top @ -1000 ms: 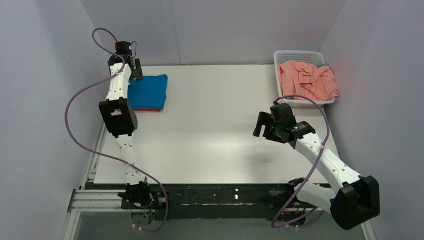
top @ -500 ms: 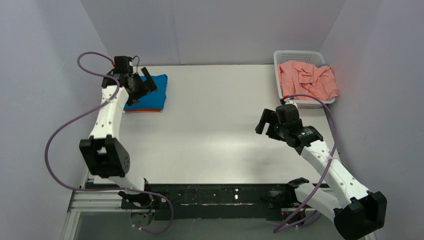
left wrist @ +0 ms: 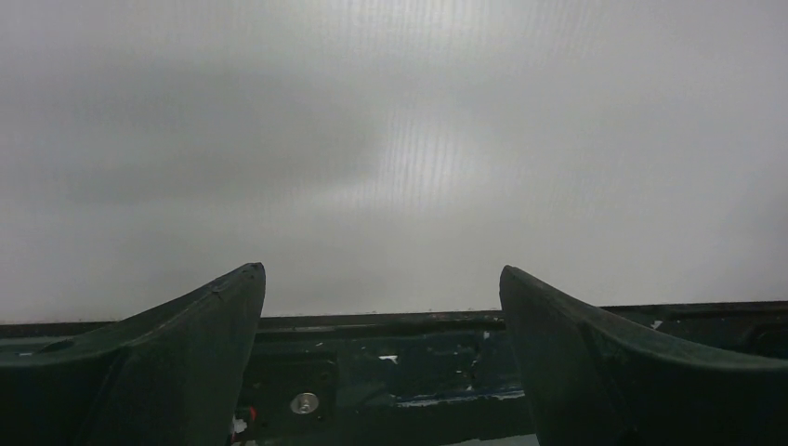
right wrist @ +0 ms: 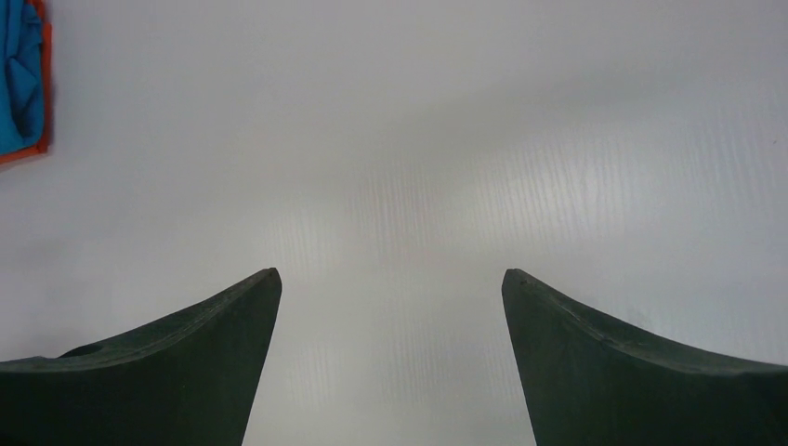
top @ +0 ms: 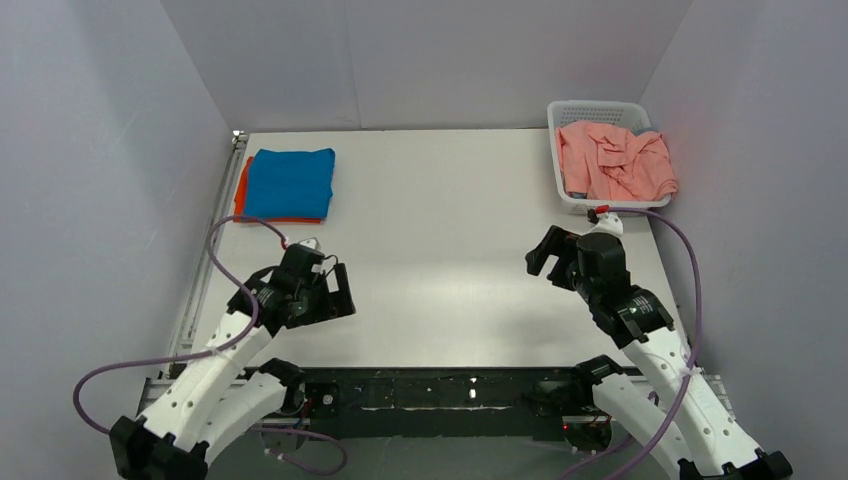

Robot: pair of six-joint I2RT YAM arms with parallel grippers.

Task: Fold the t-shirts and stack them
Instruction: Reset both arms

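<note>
A folded blue t-shirt (top: 290, 182) lies on a folded orange one (top: 240, 190) at the table's far left; its corner shows in the right wrist view (right wrist: 20, 84). A crumpled pink t-shirt (top: 613, 160) fills the white basket (top: 597, 108) at the far right. My left gripper (top: 338, 292) is open and empty, low over the table's near left; the left wrist view (left wrist: 381, 279) shows bare table and the near rail. My right gripper (top: 543, 254) is open and empty over the table's right side, in front of the basket; it also shows in the right wrist view (right wrist: 390, 279).
The white table (top: 440, 230) is walled by grey panels on three sides. The black mounting rail (top: 440, 390) runs along the near edge. Purple cables (top: 680, 250) loop off both arms.
My left arm has swung back from the folded stack at the far left to the near left of the table, leaving the blue shirt there. My right arm has drawn slightly nearer.
</note>
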